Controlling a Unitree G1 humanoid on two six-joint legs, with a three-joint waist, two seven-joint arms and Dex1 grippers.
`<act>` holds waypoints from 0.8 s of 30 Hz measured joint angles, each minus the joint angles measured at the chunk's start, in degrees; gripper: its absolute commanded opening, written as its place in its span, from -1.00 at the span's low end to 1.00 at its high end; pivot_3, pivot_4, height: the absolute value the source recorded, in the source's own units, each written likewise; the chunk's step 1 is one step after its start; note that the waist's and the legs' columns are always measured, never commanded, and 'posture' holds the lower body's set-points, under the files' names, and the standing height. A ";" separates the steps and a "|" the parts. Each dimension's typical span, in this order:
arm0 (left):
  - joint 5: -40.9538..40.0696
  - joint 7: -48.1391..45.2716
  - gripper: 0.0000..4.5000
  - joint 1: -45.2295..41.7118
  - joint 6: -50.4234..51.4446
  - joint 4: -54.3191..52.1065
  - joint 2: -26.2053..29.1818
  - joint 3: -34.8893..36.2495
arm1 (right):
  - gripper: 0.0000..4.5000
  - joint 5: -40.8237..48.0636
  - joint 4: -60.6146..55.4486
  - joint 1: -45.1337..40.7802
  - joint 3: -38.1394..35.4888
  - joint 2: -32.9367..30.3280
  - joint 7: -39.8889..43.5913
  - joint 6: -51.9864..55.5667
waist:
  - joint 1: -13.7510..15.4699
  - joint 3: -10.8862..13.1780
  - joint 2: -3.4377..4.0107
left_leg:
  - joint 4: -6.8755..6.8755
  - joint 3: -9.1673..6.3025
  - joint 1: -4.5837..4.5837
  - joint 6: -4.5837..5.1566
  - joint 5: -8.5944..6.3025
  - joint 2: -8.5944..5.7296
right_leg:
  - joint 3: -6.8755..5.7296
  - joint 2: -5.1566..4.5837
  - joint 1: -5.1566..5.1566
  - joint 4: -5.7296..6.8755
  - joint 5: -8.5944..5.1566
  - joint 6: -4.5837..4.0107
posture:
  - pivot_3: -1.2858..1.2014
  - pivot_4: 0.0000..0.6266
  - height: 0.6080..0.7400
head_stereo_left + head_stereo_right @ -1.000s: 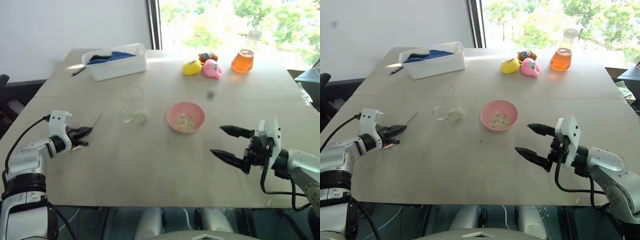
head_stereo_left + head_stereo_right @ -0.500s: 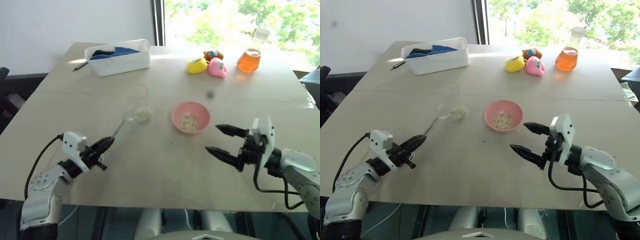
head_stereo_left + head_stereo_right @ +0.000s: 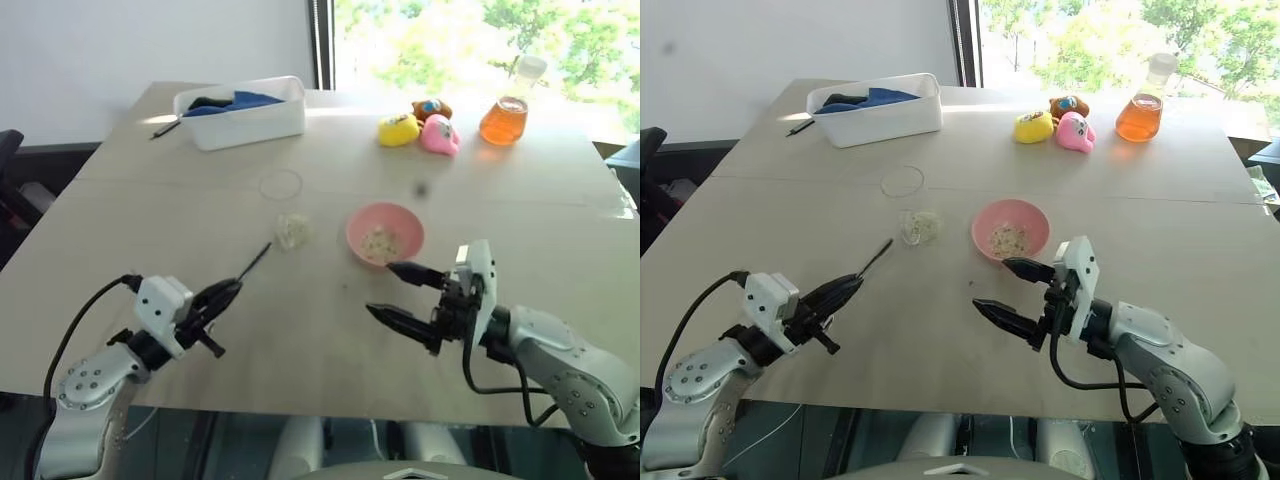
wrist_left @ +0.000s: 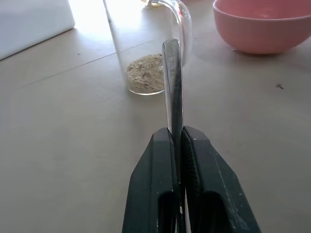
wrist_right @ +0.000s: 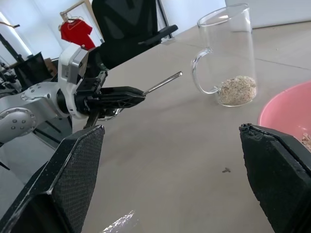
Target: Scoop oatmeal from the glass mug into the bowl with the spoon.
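The glass mug (image 3: 288,222) stands mid-table with oatmeal (image 4: 145,80) at its bottom. Just right of it sits the pink bowl (image 3: 385,232), which holds some flakes. My left gripper (image 3: 225,293) is shut on the spoon (image 3: 255,260), near the table's front left. The spoon's slim metal end points toward the mug and stops short of it, as the left wrist view (image 4: 172,73) shows; its other end is hidden by the fingers. My right gripper (image 3: 386,290) is open and empty, just in front of the bowl. In the right wrist view I see the mug (image 5: 228,58) and my left gripper (image 5: 131,94).
A white tub (image 3: 262,122) with blue cloth and a dark pen (image 3: 165,126) beside it sit at the back left. Small toys (image 3: 420,130) and a flask of orange liquid (image 3: 504,112) stand at the back right. The table's front edge (image 3: 300,405) runs close under both grippers.
My left gripper has carried the spoon right and nearer the front edge, and now points at the mug. My right gripper has moved left to the front of the bowl. The camera shifted slightly.
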 measured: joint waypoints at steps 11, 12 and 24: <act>6.75 -1.20 -0.96 -0.26 -11.13 -6.30 -1.89 -11.41 | 1.00 2.33 1.88 -1.10 0.18 4.66 -5.76 3.95 | -0.04 0.01 0.01 | 0.02 -0.01 -0.01 0.01 0.00 -0.01 | -0.02 0.11 0.03 0.01 0.01 0.01 | 0.03 -0.52 1.00; 6.93 -1.35 -0.96 -0.51 -11.19 -6.52 -1.88 -12.05 | 1.00 2.53 1.93 -1.19 0.19 5.12 -6.22 4.21 | -0.04 0.01 0.02 | 0.02 -0.02 -0.01 0.01 0.00 -0.01 | -0.02 0.12 0.03 0.01 0.00 0.01 | 0.03 -0.52 1.00; 8.85 0.20 -0.96 -9.16 -8.76 -6.64 -3.99 -21.77 | 1.00 2.11 7.04 -7.24 2.10 14.28 -15.81 7.24 | -0.12 0.04 0.07 | 0.07 -0.01 0.01 0.02 0.01 0.01 | 0.04 0.56 0.00 0.12 0.01 0.03 | 0.03 -0.52 1.00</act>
